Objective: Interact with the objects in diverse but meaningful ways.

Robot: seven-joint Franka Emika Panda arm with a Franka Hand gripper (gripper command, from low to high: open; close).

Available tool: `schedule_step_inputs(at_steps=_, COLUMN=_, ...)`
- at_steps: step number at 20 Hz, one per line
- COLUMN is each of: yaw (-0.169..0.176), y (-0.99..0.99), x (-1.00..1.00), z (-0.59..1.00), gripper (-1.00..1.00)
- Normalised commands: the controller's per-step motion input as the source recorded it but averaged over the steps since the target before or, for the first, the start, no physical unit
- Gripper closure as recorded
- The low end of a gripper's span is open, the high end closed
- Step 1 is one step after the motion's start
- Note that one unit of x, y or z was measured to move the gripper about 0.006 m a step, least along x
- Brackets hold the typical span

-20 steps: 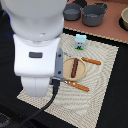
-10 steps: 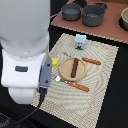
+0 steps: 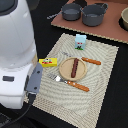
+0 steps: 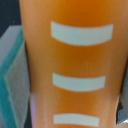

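Note:
A dark brown sausage (image 3: 75,67) lies on the round tan plate (image 3: 83,73) in the middle of the striped placemat (image 3: 100,97). The flat yellow red-labelled box (image 3: 47,62) lies just to the exterior view's left of the plate. The white-and-blue carton (image 3: 80,42) stands behind the plate. An orange surface with white stripes (image 4: 75,60), likely the ridged bread block, fills the wrist view very close up. The bread block does not show in the exterior view. My gripper shows partly beside my white arm (image 3: 17,55) there, and its fingers do not show clearly in the wrist view.
An orange-handled fork (image 3: 55,77) lies in front of the plate, and an orange-handled knife lies behind it. Two grey pots (image 3: 71,11) (image 3: 94,14) stand on a brown board (image 3: 110,31) at the back. My arm covers the exterior view's left.
My arm has moved toward the exterior view's left and lower edge, uncovering the yellow box and more of the placemat. The things on the mat have not moved.

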Motion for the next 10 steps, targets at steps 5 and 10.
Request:
schedule_step_inputs(at_steps=5, yaw=0.008, y=0.55, x=-0.99, z=-0.42, gripper=1.00)
schedule_step_inputs(at_steps=10, yaw=0.013, y=0.59, x=-0.90, z=-0.38, gripper=1.00)
